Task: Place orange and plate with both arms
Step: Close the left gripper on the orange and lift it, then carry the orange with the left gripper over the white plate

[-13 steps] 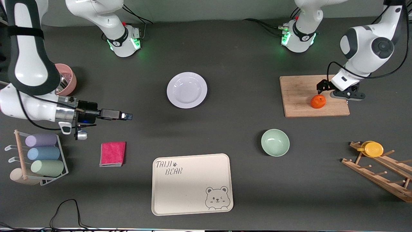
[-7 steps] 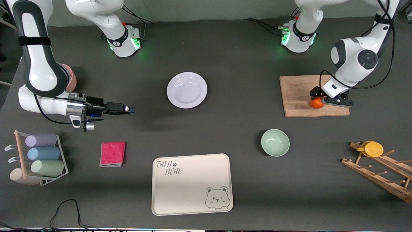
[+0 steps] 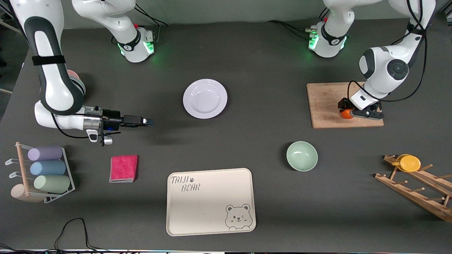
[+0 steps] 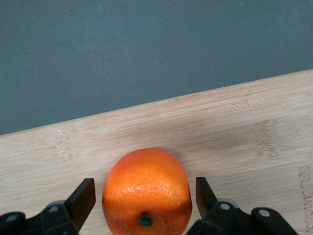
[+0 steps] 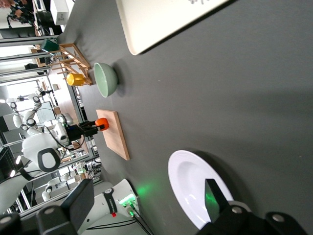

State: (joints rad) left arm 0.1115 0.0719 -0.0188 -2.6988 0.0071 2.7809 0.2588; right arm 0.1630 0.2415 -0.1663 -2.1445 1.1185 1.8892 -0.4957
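The small round bright orange [image 4: 146,191] sits near the middle of the wooden cutting board's [image 3: 328,102] front edge, between the left gripper's [image 4: 145,200] parted, not-yet-clamped fingers, while the right gripper [image 3: 148,122], fingers apart, hovers beside the white plate [image 3: 205,98].

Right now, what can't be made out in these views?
- Front view: most of the orange, covered by the left gripper.
- Left wrist view: whether the jaws touch the orange; its lower part is cut off.
- Front view: a pink thing, hidden by the right arm.
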